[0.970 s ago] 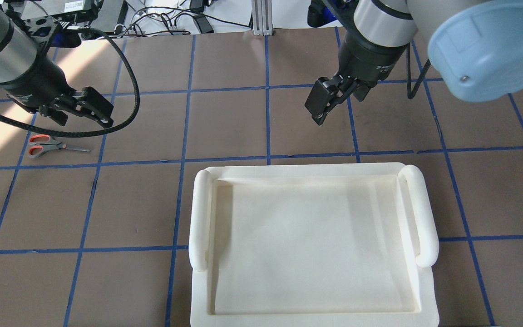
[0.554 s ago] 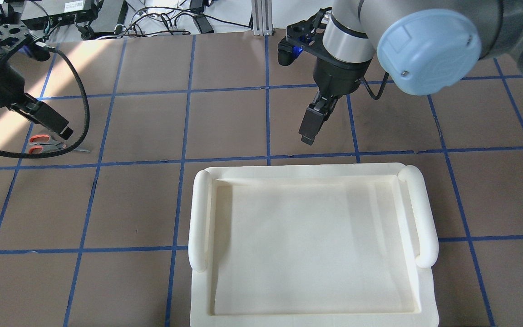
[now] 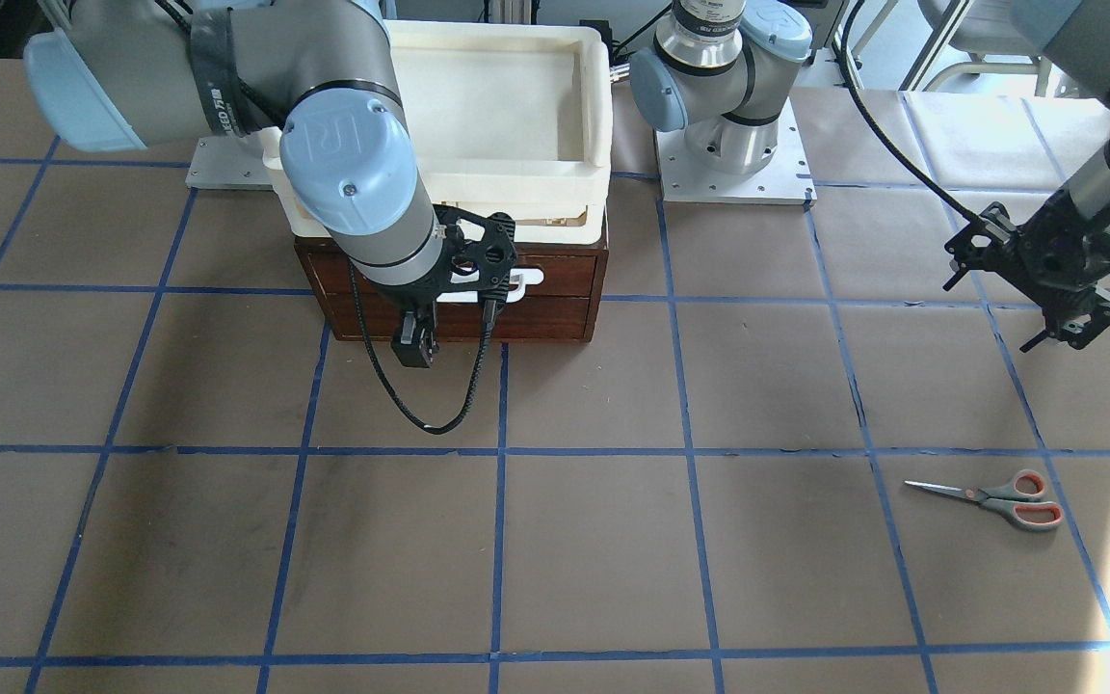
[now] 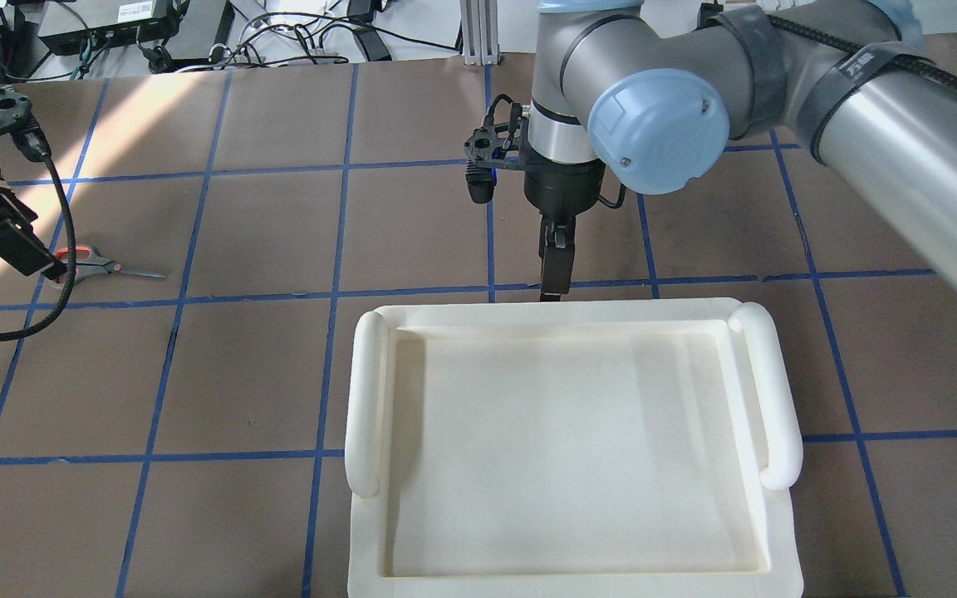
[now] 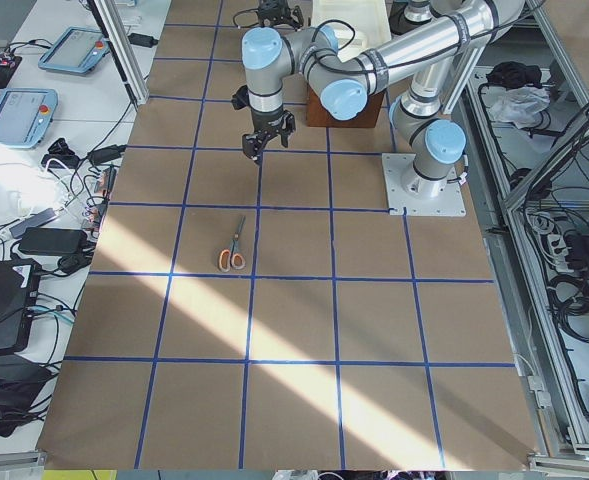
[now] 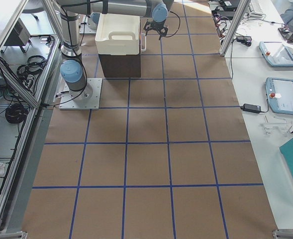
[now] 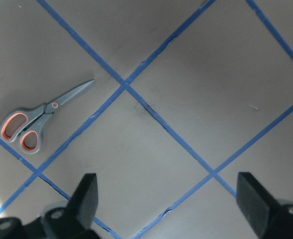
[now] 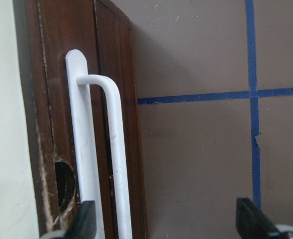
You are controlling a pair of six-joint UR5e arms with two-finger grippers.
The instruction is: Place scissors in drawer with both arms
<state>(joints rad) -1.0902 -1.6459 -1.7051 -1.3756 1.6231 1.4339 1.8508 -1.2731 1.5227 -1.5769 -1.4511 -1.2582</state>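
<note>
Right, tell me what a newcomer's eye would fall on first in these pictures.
The big cream tub fills the overhead view's lower middle, sitting over the dark wooden drawer, where the open right gripper hangs before the white handle. Far off on the robot's left, the orange-handled scissors lie alone on the brown table, the open left gripper hovering near them.

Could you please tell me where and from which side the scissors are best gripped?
Probably at the narrow neck by the pivot, coming straight down from above. The scissors lie flat and closed on the table, so the open left hand could close across that slim part; the looped handles are wider.
</note>
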